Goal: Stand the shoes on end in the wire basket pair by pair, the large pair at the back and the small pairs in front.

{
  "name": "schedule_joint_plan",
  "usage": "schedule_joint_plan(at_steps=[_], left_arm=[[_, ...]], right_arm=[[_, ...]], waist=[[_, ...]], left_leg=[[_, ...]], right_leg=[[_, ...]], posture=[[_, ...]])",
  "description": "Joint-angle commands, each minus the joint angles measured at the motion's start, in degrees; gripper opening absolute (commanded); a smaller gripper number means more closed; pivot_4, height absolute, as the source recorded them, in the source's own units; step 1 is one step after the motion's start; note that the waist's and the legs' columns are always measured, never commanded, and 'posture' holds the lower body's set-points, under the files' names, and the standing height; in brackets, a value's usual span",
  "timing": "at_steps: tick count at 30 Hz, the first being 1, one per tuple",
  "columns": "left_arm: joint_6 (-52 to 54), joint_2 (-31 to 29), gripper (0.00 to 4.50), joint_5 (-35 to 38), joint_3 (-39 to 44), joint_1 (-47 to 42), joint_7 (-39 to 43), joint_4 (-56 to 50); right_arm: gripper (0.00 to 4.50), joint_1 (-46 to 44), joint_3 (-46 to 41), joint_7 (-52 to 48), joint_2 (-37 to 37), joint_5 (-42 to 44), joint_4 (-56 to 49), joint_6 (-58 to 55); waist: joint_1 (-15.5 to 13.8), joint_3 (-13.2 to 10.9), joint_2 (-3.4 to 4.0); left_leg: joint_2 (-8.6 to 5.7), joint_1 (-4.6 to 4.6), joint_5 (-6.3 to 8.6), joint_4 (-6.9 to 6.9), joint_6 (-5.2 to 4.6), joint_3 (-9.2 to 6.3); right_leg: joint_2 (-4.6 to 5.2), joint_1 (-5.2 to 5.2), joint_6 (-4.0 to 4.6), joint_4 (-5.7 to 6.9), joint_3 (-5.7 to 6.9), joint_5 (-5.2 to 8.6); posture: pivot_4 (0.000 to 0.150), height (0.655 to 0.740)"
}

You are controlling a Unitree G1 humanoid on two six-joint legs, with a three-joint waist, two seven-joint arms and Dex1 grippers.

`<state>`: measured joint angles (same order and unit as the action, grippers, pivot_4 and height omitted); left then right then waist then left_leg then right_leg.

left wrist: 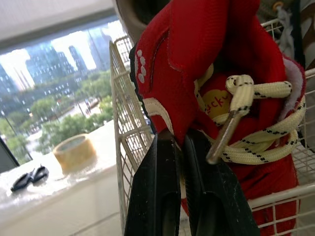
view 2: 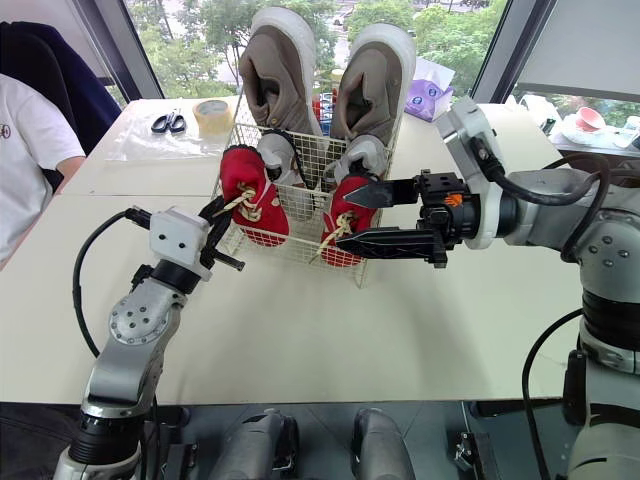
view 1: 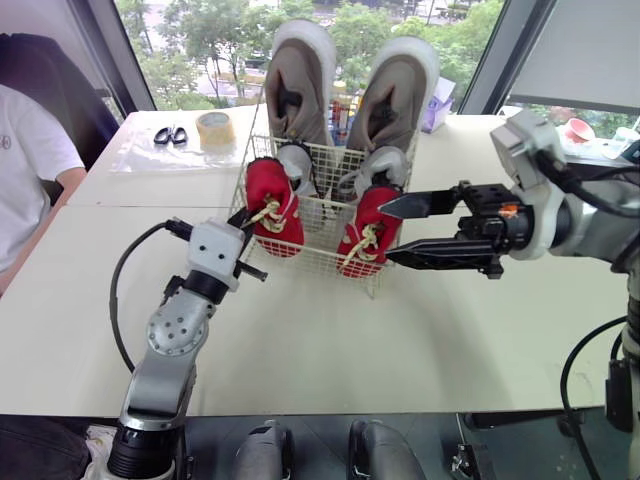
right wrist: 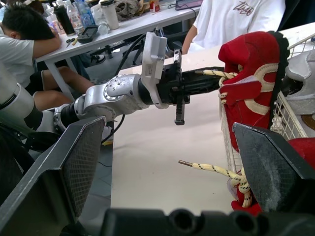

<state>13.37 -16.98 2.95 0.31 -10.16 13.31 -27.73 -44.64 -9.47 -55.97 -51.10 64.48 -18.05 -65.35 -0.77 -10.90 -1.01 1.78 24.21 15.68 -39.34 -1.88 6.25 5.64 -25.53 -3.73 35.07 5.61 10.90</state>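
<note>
Inside the basket [view 1: 322, 228], three pairs: tan pair [view 1: 300, 80], grey pair [view 1: 296, 165], red pair [view 1: 275, 208].

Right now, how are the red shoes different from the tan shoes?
The red shoes are small; the tan shoes are much larger. The red shoes stand at the wire basket's front, the tan shoes at the back, rising well above its rim. The left gripper pinches one red shoe; no gripper touches the tan shoes. Both pairs stand on end.
</note>
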Motion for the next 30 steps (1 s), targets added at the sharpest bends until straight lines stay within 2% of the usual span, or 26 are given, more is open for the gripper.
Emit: schedule_joint_plan(at_steps=[1, 5, 10, 12, 14, 16, 18, 22, 30], left_arm=[[8.74, -0.37, 1.06, 8.1, 3.42, 0.47, 2.33, -7.35], [23.26, -4.4, 2.99, 19.79, 9.06, 1.56, 5.22, -14.83], [37.2, -10.69, 2.99, 37.39, 19.74, 3.44, 7.16, -20.7], [42.7, -15.86, 2.99, 50.87, 27.42, 8.01, 10.42, -20.45], [45.63, -20.65, 2.99, 58.68, 33.85, 12.96, 13.45, -18.73], [46.1, -24.25, 2.99, 59.74, 35.49, 16.56, 15.22, -17.2], [46.13, -26.19, 2.99, 60.67, 35.25, 19.8, 17.1, -16.04], [42.46, -28.92, 2.99, 55.44, 30.89, 25.81, 22.69, -15.83], [38.72, -26.99, 2.99, 54.57, 27.84, 25.28, 22.15, -13.87]], right_arm=[[4.5, 0.5, -2.14, 0.03, -0.87, 0.94, -1.71, 1.12], [4.5, 2.22, -2.69, 0.06, -0.93, 1.11, -2.58, 1.17], [4.5, 4.12, -4.95, 1.0, -1.29, 3.94, -3.24, 0.09], [4.5, 5.26, -8.15, 2.44, -1.76, 8.92, -2.36, -1.93], [4.5, 7.9, -11.26, 3.72, -3.5, 13.63, -1.92, -4.61], [4.5, 12.33, -12.56, 3.3, -6.13, 13.68, -2.85, -5.84], [4.5, 18.32, -13.33, 2.45, -8.11, 10.1, -2.98, -5.01], [4.5, 28.72, -13.16, 1.5, -8.44, 5.35, -4.21, -2.05], [4.5, 34.34, -7.75, 3.19, -6.53, 0.78, -9.79, 1.81]], waist=[[0.03, 0.0, 0.0], [0.06, -0.01, 0.01], [0.04, -0.02, 0.01], [0.06, -0.02, 0.0], [0.13, -0.04, 0.02], [-0.09, -0.06, 0.06], [-0.34, -0.05, 0.06], [-0.02, -0.07, 0.16], [0.05, -0.05, 0.28]], left_leg=[[0.01, 0.0, 0.0, 0.0, 0.0, 0.0], [0.02, 0.02, 0.0, 0.0, 0.0, -0.03], [0.01, 0.02, -0.01, 0.0, 0.01, -0.07], [0.01, 0.03, -0.01, 0.0, 0.02, -0.09], [0.02, 0.03, -0.01, 0.0, 0.03, -0.1], [0.0, 0.02, 0.0, 0.03, 0.04, -0.1], [-0.02, 0.0, 0.01, 0.02, 0.06, -0.17], [-0.05, -0.04, 0.12, 0.02, 0.23, -0.14], [0.05, 0.0, 0.11, 0.12, 0.25, -0.14]], right_leg=[[-0.01, 0.0, 0.0, 0.0, 0.0, 0.0], [-0.03, -0.01, 0.0, 0.01, 0.01, 0.0], [-0.06, -0.01, -0.02, 0.02, 0.01, 0.02], [-0.06, 0.0, -0.02, 0.01, 0.02, 0.02], [-0.07, -0.01, 0.02, 0.0, 0.02, 0.06], [-0.04, -0.02, 0.12, 0.0, 0.02, 0.17], [-0.04, 0.07, 0.21, -0.09, 0.09, 0.24], [0.02, 0.12, 0.41, -0.25, 0.08, 0.35], [-0.02, -0.01, 0.49, -0.23, 0.06, 0.39]], posture=[[0.15, 0.74], [0.15, 0.74], [0.15, 0.74], [0.15, 0.74], [0.15, 0.74], [0.15, 0.74], [0.15, 0.74], [0.15, 0.74], [0.15, 0.74]])
